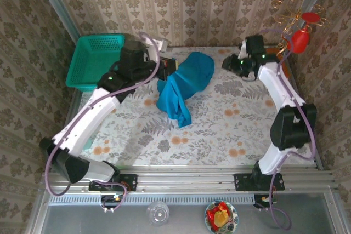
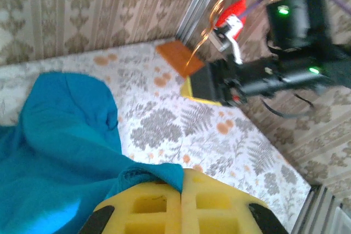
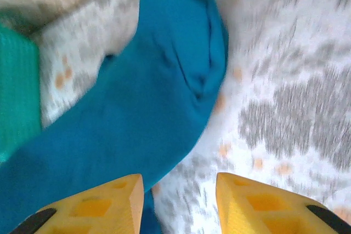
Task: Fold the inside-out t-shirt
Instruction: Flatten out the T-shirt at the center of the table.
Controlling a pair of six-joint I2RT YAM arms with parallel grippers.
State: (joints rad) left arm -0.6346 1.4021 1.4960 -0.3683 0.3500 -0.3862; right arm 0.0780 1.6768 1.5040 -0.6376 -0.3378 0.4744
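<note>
The inside-out t-shirt [image 1: 185,83] is a bunched teal-blue cloth held up by my left gripper over the table's middle back. My left gripper [image 1: 166,74] is at the cloth's left upper edge. In the left wrist view its yellow fingers [image 2: 159,204] are pressed together, with a fold of the t-shirt [image 2: 60,135] pinched between them. My right gripper [image 1: 229,63] hovers a little right of the cloth's far end. In the right wrist view its fingers [image 3: 109,204] stand apart with nothing between them, above the floral table beside the t-shirt [image 3: 148,102].
A turquoise-green mesh basket [image 1: 93,58] sits at the table's back left, close behind my left arm. A red object on gold wire [image 1: 300,34] hangs at the back right corner. A glass [image 1: 158,212] and a plate of food [image 1: 221,216] sit below the front rail.
</note>
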